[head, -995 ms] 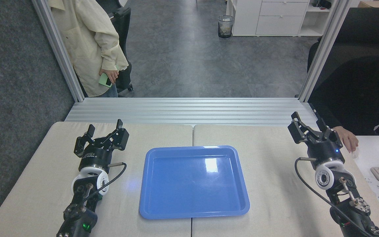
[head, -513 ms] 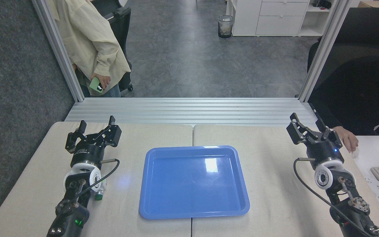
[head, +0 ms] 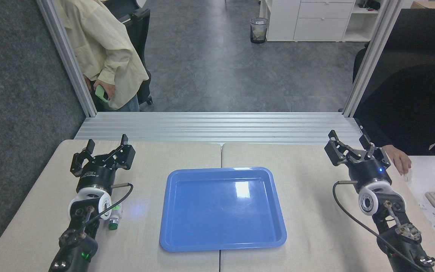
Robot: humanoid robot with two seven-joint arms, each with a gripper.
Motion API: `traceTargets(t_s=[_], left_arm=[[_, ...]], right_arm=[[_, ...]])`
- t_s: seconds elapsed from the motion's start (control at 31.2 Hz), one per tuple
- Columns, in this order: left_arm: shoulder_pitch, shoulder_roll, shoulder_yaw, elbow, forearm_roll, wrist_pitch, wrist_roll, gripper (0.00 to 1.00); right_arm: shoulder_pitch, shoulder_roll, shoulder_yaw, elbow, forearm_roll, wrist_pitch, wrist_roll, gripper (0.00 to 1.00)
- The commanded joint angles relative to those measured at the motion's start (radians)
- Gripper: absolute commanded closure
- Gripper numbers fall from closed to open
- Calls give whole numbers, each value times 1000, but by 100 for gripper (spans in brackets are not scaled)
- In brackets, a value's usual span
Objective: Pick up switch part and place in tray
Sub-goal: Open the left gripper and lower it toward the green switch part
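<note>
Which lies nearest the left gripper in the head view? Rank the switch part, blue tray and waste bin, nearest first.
From the left gripper:
1. Switch part, on the table beside the left wrist.
2. Blue tray, centre of the table; close to the switch part's distance.
3. Waste bin, on the floor far behind.

The switch part (head: 114,221) is a small piece with a bright green and white end and a metallic barrel. It lies on its side on the pale table top, left of the tray (head: 223,245) and apart from it. The tray is a large glossy blue rectangle with rounded corners and a raised rim, lying flat at the table's middle.
</note>
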Motion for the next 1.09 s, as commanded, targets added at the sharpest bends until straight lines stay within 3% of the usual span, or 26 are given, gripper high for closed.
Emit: traceTargets(t_s=[0.0, 0.19, 0.45, 0.67, 0.9, 1.06], left_arm=[[1, 16, -32, 9, 0, 1, -6, 0], [2, 19, -37, 21, -28, 2, -8, 0], [47, 12, -35, -8, -261, 95, -8, 0], [211, -17, -37, -98, -266, 249, -8, 0], [329, -80, -37, -149, -255, 247, -9, 0], [335, -101, -37, -152, -252, 255, -9, 0]], right_arm=[[-5, 6, 6, 0, 24, 1, 3, 0], [-5, 6, 4, -1, 24, 1, 3, 0], [-5, 7, 2, 0, 24, -1, 0, 0], [-5, 7, 2, -1, 24, -1, 0, 0], [-5, 7, 4, -1, 24, -1, 0, 0], [-5, 9, 2, -1, 24, -1, 0, 0]])
